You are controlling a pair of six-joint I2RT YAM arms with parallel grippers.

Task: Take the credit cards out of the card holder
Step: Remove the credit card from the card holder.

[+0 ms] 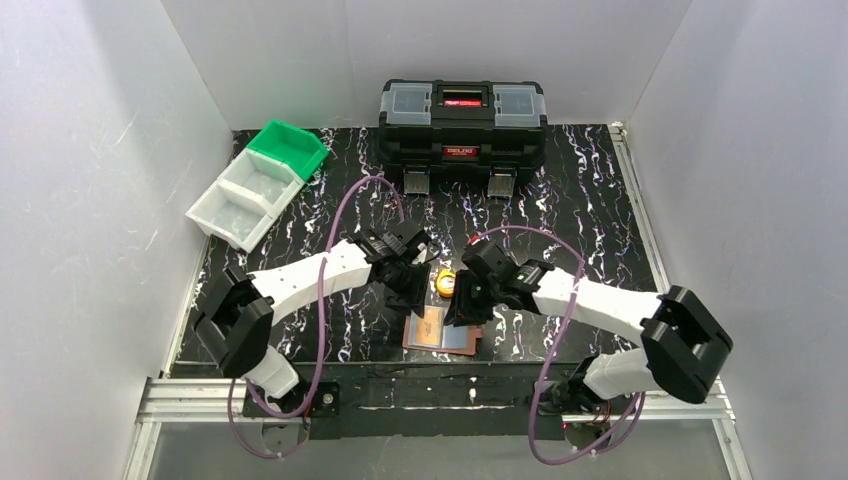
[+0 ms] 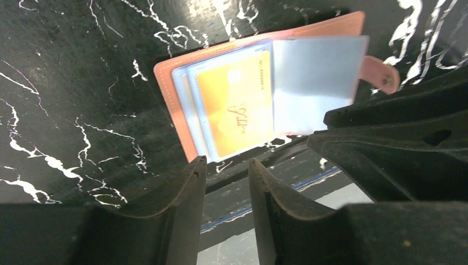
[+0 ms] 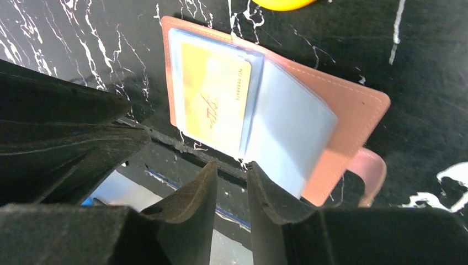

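The salmon-pink card holder [image 1: 441,334] lies open on the black marbled mat near the front edge. In the left wrist view it [image 2: 167,88] shows a gold-tan credit card [image 2: 237,105] inside a pale clear sleeve, with an empty-looking sleeve [image 2: 317,77] and the snap tab [image 2: 382,75] beside it. The right wrist view shows the same holder [image 3: 356,105], gold card [image 3: 214,105] and a lifted sleeve [image 3: 287,138]. My left gripper [image 1: 410,295] [image 2: 226,164] and right gripper [image 1: 461,305] [image 3: 232,165] hover just above the holder's near edge, both narrowly open and empty. Other cards are hidden.
A round yellow tape measure [image 1: 446,283] [image 3: 281,3] sits just behind the holder, between the grippers. A black toolbox [image 1: 462,122] stands at the back. White and green bins [image 1: 258,182] stand at the back left. The table's front edge [image 2: 265,221] is right below the fingers.
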